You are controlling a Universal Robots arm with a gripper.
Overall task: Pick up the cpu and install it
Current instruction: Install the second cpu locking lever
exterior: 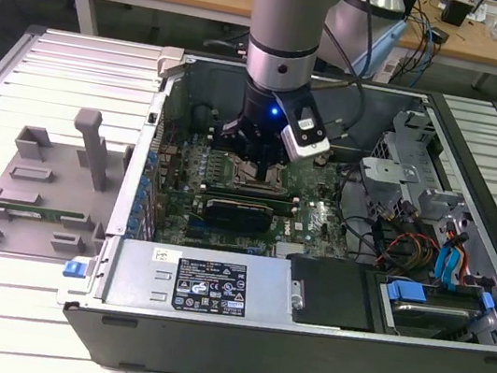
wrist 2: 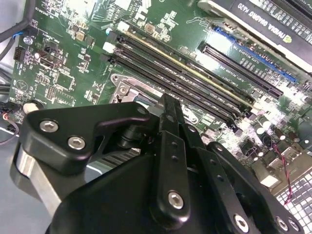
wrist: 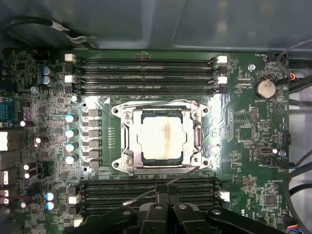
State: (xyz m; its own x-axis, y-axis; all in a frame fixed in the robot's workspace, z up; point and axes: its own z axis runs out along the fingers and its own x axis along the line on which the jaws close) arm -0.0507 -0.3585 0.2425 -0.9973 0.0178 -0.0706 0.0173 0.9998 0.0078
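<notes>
Black gripper (wrist: pixel 168 207) linkage right up at the lens in both wrist views, fingers drawn together with nothing between them. Just beyond, the cpu (wrist: pixel 162 135) sits flat in the socket frame (wrist: pixel 127 141) on the motherboard (wrist: pixel 243 131), between the memory slots (wrist: pixel 146 73).

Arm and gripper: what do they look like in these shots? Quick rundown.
The arm is a silver-grey cylinder with a light blue cap band, black cables running alongside. Its wrist ends in a black section with a lit blue LED and a white-and-black camera module. The gripper is matte black, with linkage plates fastened by silver screws.
</notes>
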